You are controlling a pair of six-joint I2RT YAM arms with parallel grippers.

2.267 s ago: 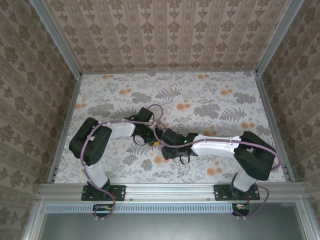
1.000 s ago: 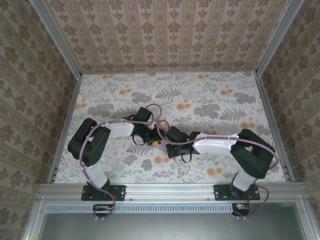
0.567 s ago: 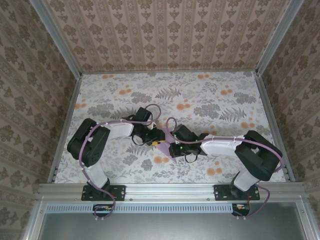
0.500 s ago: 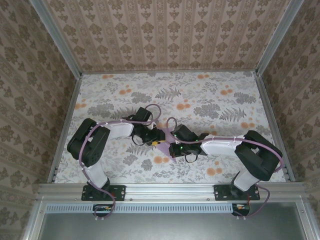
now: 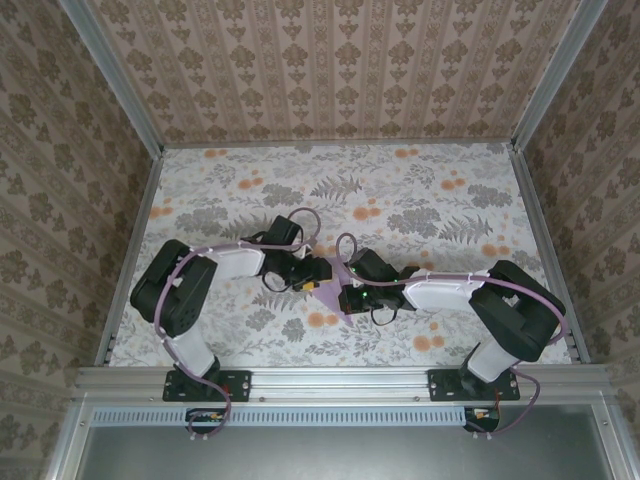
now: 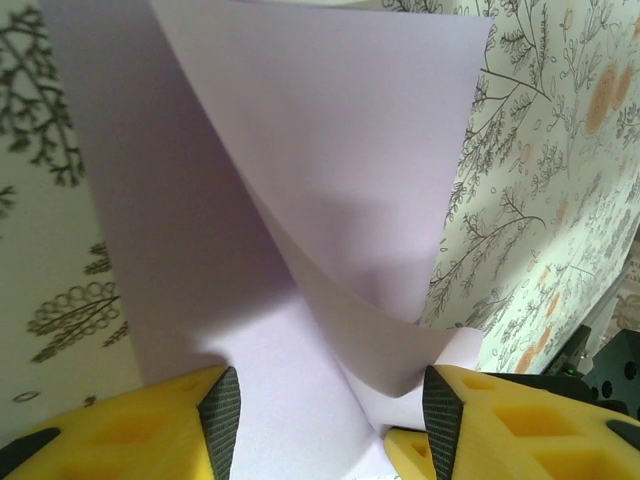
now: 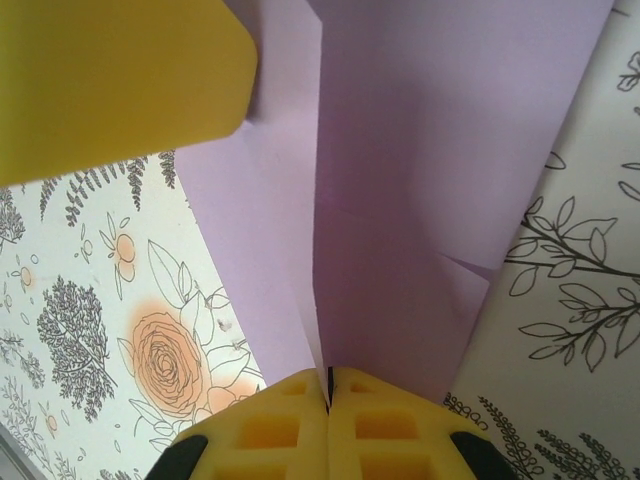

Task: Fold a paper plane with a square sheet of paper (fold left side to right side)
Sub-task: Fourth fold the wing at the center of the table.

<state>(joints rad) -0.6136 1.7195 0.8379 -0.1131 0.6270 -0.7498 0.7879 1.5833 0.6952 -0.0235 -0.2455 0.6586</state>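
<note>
Straddling the fold, left gripper (image 6: 330,410): released; its yellow foam-padded jaws stand apart with a curled flap of paper rising between them, brushing the right-hand pad but not pinched.
Pale lilac, half-folded paper plane (image 5: 335,275): in the middle of the table near its front edge, between the two grippers; one side lies flat and the other lifts in a soft curve (image 6: 330,200).
Right gripper (image 7: 328,385): clenched, its yellow pads meeting on the near end of the paper's centre crease (image 7: 320,250).
Table (image 5: 420,200): flat, covered in a matte print of grey ferns and orange flowers.
Handling, judged: very light, thin and springy; it likely pops open unless pressed, slides easily on the smooth cover, and creases or tears if squeezed off-line.
Where to hold, judged: pinch at the crease end to anchor it, and take the loose left flap by its free edge.
Surfaces: smooth uncoated paper with sharp folds; pitted, soft-looking gripper pads.
</note>
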